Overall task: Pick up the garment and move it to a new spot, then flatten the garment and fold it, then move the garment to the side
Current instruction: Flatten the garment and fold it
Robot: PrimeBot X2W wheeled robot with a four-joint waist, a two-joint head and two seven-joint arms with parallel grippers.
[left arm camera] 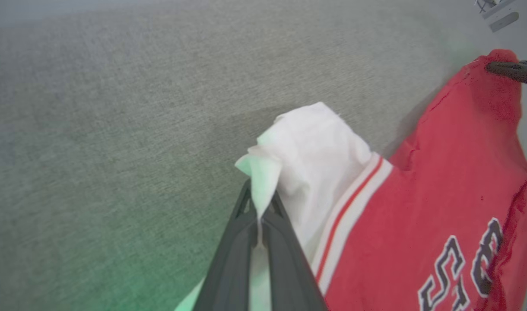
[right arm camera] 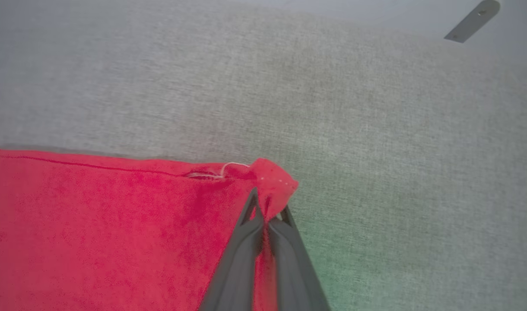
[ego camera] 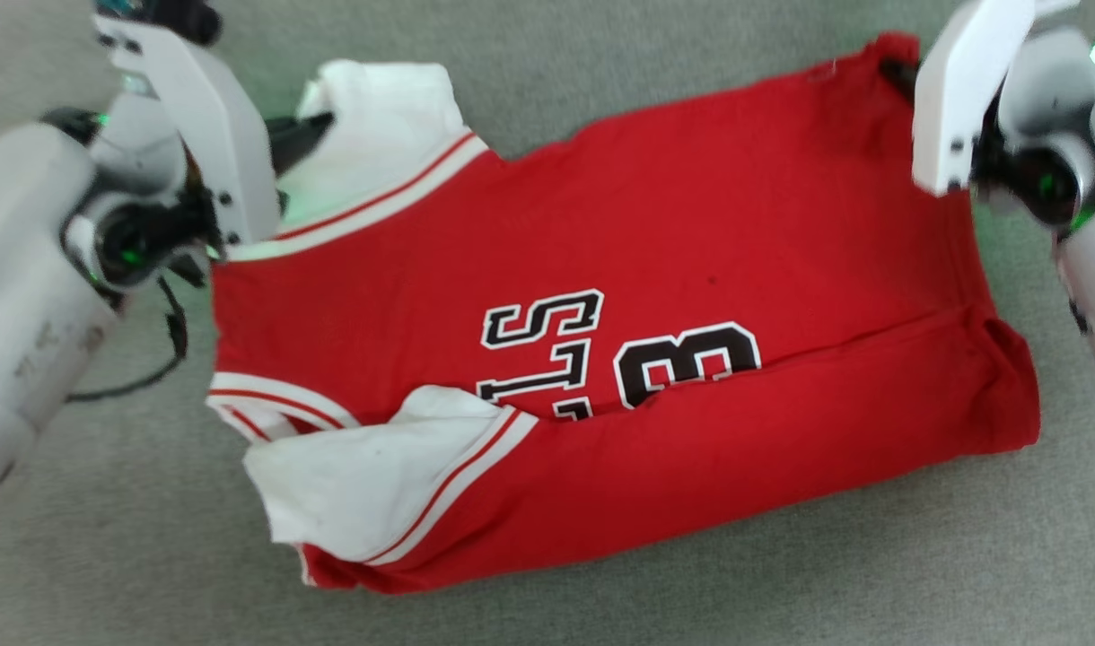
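The garment (ego camera: 601, 269) is a bright red jersey with black-and-white lettering, white stripes and white lining, spread across the grey surface with its near edge folded over. My left gripper (ego camera: 319, 126) is shut on the white lining corner (left arm camera: 263, 181) at the far left. In the left wrist view, my left gripper (left arm camera: 260, 216) pinches that white cloth between its dark fingers (left arm camera: 233, 259). My right gripper (ego camera: 893, 72) is shut on the red far right corner; the right wrist view shows my right gripper (right arm camera: 263, 211) clamping that corner (right arm camera: 274, 181).
The grey fabric-covered surface (ego camera: 601, 81) stretches all around the garment. A black cable (ego camera: 166, 350) loops beside my left forearm. A small grey bracket (right arm camera: 471, 21) lies far off at the surface's edge.
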